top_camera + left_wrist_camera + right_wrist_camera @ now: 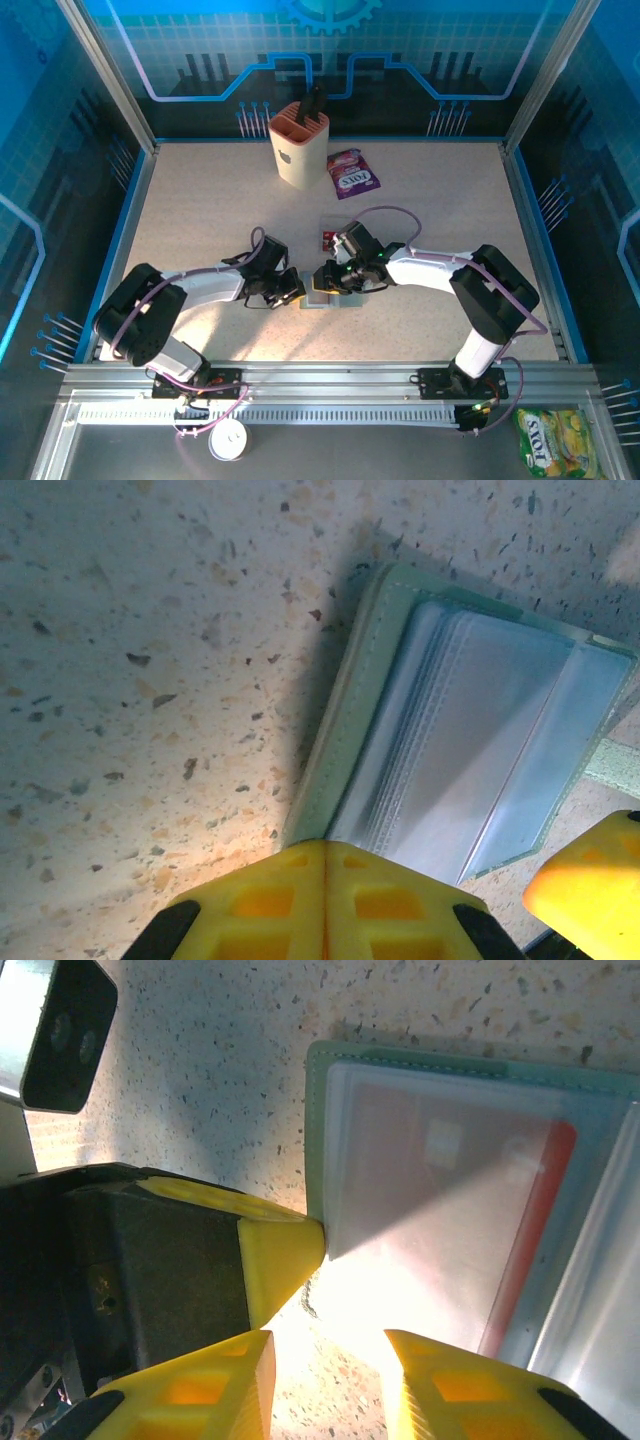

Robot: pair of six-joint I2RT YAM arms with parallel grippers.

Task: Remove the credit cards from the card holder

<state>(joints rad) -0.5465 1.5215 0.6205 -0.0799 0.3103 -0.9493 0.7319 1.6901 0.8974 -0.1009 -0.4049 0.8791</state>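
my left gripper (325, 868) closed against card holder (352, 705); right gripper (325, 1360) half open, empty I think | red card (530, 1240) in sleeve; removal unfinished

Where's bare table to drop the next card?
Bare: far-left table between beige cup and left rim; far-right table beyond the candy packet. Crowded: centre, where left gripper and right gripper meet at the card holder, red card just behind.

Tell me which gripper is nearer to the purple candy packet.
Right. The right gripper is on the near side of the purple candy packet, slightly left; the left gripper is further left.
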